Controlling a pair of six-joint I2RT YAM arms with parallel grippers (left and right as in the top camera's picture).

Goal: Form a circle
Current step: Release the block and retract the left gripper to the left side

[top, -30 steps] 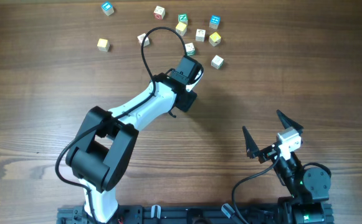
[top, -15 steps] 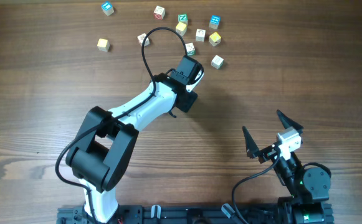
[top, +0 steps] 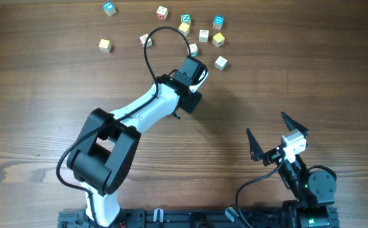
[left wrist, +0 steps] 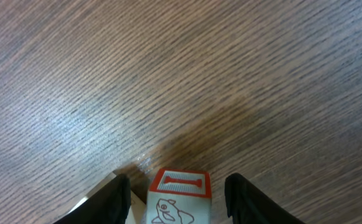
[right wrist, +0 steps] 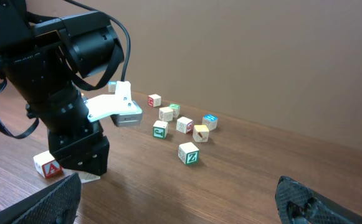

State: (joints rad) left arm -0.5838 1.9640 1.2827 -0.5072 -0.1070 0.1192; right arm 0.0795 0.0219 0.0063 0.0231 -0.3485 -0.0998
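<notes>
The left arm, centre-left in the overhead view, has a white tubular link between bulky black joint housings and a thin black cable looping above it, while the right arm, lower right, is black with a white camera block and a right gripper of pointed black fingers.

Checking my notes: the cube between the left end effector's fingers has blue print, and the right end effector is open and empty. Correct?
No: the cube between the left end effector fingers has red print, per the left wrist view. The right end effector is open and empty.
</notes>
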